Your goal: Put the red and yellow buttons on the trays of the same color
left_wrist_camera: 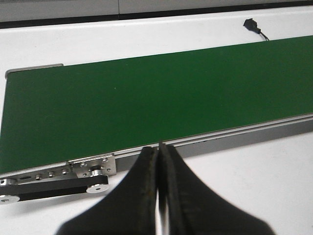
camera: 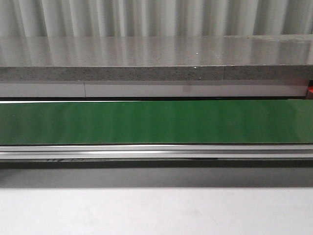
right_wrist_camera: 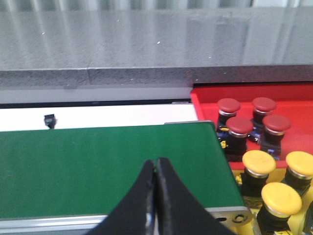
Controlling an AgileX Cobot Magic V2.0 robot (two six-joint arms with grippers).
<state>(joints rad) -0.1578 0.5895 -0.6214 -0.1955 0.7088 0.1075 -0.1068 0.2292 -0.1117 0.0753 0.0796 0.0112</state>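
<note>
In the right wrist view, several red buttons (right_wrist_camera: 239, 126) stand upright in a red tray (right_wrist_camera: 201, 104) just past the end of the green conveyor belt (right_wrist_camera: 107, 166). Beside them, three yellow buttons (right_wrist_camera: 259, 162) stand in a yellow tray (right_wrist_camera: 250, 229). My right gripper (right_wrist_camera: 156, 161) is shut and empty over the belt, to the left of the trays. My left gripper (left_wrist_camera: 159, 148) is also shut and empty, above the near rail of the belt (left_wrist_camera: 146, 103). No button lies on the belt in any view. The front view shows neither gripper.
A grey stone counter (camera: 156, 58) runs behind the belt (camera: 156, 121), and a white table (camera: 156, 210) lies in front. The belt's pulley bracket (left_wrist_camera: 90, 175) sits at its left end. A small black part (left_wrist_camera: 251, 23) lies on the white surface beyond the belt.
</note>
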